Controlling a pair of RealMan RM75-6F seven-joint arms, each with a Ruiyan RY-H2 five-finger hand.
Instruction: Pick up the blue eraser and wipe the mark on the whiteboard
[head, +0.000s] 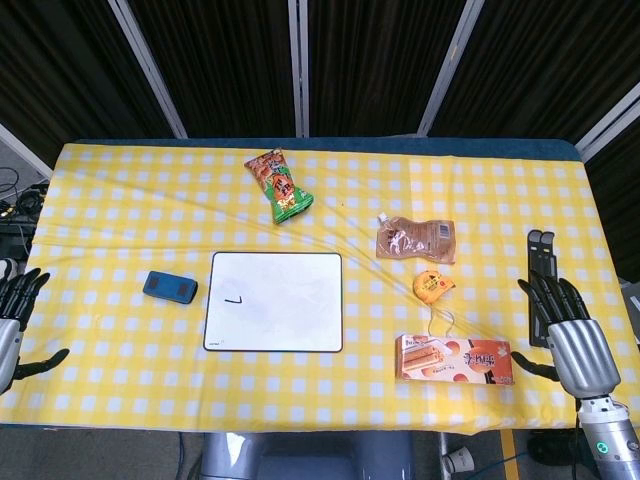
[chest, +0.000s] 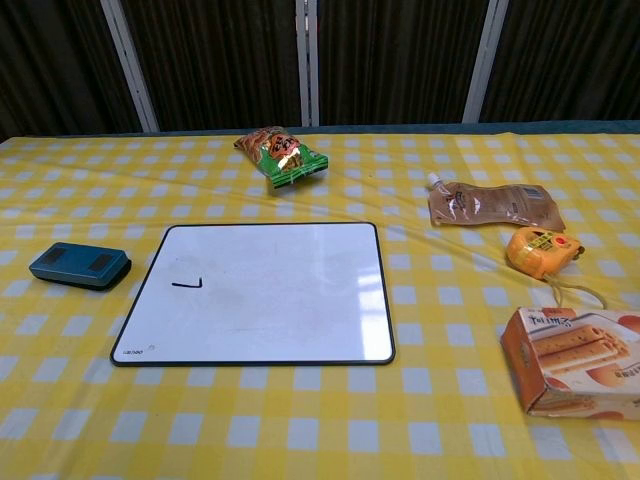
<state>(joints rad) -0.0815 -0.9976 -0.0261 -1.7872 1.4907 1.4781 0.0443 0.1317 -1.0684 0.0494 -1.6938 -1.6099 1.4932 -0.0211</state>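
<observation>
The blue eraser lies flat on the yellow checked cloth, just left of the whiteboard. A small black mark sits on the board's left part. My left hand hovers at the table's left edge, fingers spread and holding nothing, well left of the eraser. At the right edge my right hand is likewise open and empty. The chest view shows neither hand.
A green and orange snack bag lies behind the board. To the right are a brown pouch, a yellow tape measure and a biscuit box. A black stand is at the right edge.
</observation>
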